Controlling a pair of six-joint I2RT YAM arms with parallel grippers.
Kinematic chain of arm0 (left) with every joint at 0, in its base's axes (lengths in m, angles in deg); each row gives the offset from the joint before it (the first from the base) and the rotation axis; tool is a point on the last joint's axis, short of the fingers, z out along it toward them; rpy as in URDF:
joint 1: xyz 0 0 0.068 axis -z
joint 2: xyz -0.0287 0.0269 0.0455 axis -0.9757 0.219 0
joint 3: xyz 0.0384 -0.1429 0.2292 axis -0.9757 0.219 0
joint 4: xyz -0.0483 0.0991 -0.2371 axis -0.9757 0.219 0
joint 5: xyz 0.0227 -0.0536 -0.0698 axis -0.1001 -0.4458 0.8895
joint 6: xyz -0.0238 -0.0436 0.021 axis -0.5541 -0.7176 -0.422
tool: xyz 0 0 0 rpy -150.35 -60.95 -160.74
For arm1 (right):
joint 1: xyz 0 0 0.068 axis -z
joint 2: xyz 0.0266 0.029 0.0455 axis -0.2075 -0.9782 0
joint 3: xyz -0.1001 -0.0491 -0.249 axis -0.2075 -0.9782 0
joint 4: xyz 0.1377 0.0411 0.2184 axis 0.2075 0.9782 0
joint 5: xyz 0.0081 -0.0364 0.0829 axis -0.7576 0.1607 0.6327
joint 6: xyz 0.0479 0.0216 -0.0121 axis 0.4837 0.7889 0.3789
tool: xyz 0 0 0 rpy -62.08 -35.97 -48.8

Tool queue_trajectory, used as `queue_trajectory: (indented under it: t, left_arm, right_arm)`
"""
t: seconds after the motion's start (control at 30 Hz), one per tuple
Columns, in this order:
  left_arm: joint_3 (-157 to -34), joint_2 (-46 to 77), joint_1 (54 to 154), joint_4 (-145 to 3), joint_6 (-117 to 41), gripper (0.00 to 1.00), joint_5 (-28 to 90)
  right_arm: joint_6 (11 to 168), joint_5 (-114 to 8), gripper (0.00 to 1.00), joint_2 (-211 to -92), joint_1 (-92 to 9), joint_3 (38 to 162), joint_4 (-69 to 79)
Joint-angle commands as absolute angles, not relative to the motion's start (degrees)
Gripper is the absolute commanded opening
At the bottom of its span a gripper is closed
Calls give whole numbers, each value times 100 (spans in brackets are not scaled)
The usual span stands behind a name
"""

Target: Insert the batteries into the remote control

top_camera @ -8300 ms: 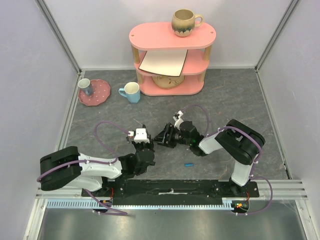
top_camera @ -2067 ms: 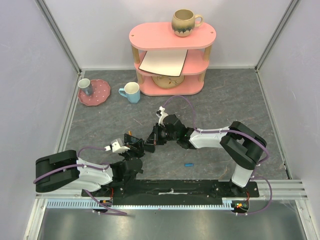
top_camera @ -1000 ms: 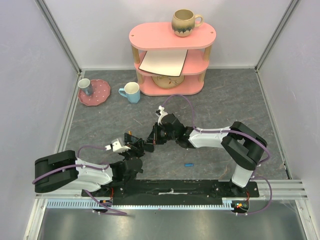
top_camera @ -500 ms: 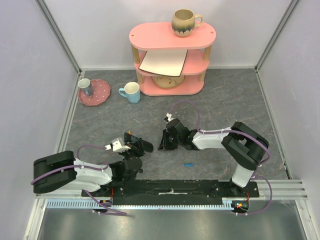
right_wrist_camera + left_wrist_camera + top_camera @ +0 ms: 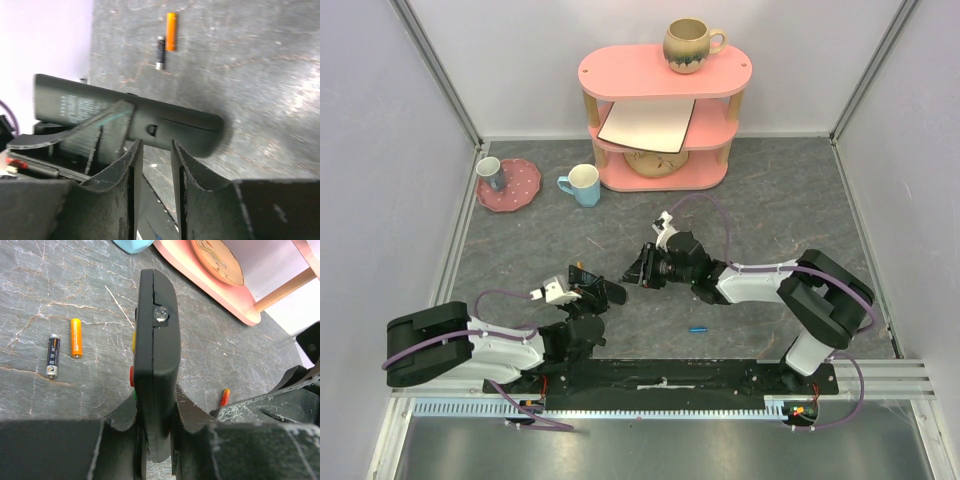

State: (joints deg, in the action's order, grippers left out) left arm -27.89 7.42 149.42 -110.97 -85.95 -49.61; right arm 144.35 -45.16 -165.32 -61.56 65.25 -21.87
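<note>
The left gripper's (image 5: pixel 155 412) fingers (image 5: pixel 192 412) are clamped on the middle of the remote (image 5: pixel 155 335); it stands on edge between them, its long body pointing straight away, coloured buttons on its left side and a small clear bulb at its near end. The right gripper (image 5: pixel 154 146) has its fingers (image 5: pixel 134 165) a narrow way apart with nothing between them; the remote lies crosswise just beyond their tips, its back with a small catch towards that wrist camera; in the top view a small gap separates this gripper from the remote's far end.

On the table (image 5: pixel 770 200), to the left of the remote in the left wrist view, lie an orange battery (image 5: pixel 75 337) and a dark battery (image 5: pixel 52 356), side by side, close but not touching; an orange-red tip (image 5: pixel 225 397) shows past the right-hand finger, the rest hidden. A blue battery (image 5: pixel 697 328) lies near the arm bases, well apart from both grippers.

Farther back stands a pink shelf (image 5: pixel 660 120) with a mug (image 5: pixel 690 45) on top; left of it are a blue cup (image 5: pixel 582 185) and a red plate (image 5: pixel 515 190).
</note>
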Motion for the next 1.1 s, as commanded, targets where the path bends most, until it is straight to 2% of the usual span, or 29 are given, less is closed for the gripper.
queue_trajectory:
  t: [0.0,0.23,1.07]
  left_arm:
    - [-2848,691,14959,-10901,-8355,2,-5277]
    - [-2874,708,14959,-10901,-8355,2,-5260]
    - [-2874,621,14959,-10857,-8293,2,-5260]
  right_arm:
    - [14871,-4085,31,-16780,-6146,6708,-3169]
    - [14800,-3926,21,-17062,-6225,7086,-3028]
    - [14748,-3917,7,-17580,-6339,7332,-2791]
